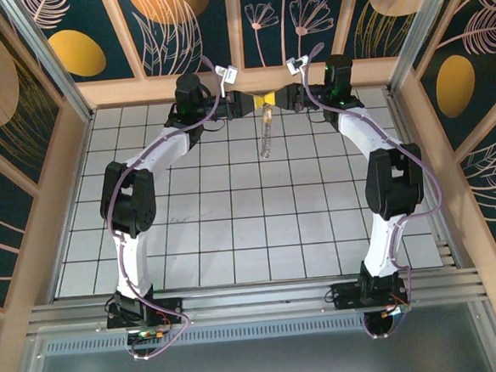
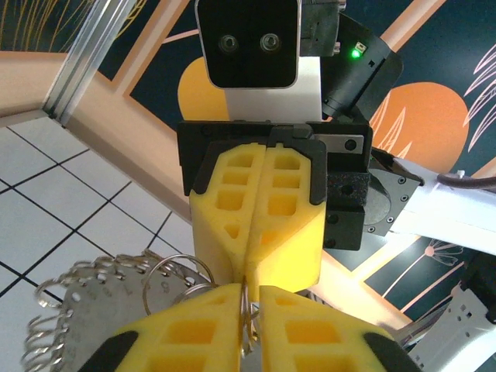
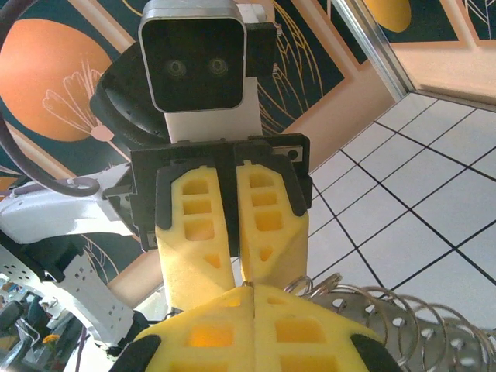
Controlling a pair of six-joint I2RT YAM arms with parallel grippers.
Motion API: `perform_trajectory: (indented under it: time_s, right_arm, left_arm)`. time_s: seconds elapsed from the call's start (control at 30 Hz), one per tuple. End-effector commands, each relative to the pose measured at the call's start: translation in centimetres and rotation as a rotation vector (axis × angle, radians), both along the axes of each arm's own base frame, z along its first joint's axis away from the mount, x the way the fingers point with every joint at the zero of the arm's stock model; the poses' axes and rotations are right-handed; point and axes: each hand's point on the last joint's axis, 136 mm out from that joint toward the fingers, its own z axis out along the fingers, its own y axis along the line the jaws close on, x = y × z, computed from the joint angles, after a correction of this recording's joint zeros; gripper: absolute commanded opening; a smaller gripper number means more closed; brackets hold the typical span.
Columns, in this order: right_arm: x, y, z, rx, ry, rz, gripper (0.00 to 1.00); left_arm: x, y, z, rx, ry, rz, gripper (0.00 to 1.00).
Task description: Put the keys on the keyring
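Left claw, raised over the far middle of the counter, has its yellow fingers pressed almost together, pinching a thin wire loop of the keyring. From that pinch the keyring hangs long and narrow, its long axis dropping straight down below the tips. Right claw meets the left one tip to tip, fingers pressed together; whether it also grips the wire I cannot tell. Both arms look equally near the loop.
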Motion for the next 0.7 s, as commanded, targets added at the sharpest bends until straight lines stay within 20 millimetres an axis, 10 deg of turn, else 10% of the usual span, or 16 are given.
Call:
perform_trajectory:
  time_s: [0.0,0.37,0.5,0.67]
  right_arm:
    - [-1.2,0.3,2.1,0.014,-0.065,0.014,0.0]
    - [-0.9,-0.1,2.9,0.021,-0.069,-0.018,0.0]
    - [-0.8,-1.8,4.7,0.05,-0.096,-0.103,0.32]
    - [-1.2,-5.0,5.7,0.077,-0.104,-0.22,0.37]
  left_arm:
    - [-1.0,-0.8,1.7,-0.03,-0.074,-0.045,0.11]
    - [-1.6,-0.7,2.6,-0.057,-0.083,-0.047,0.0]
    - [-1.9,-0.5,3.4,-0.076,-0.101,-0.044,0.0]
    - [-2.3,-0.3,4.7,-0.091,-0.125,-0.046,0.0]
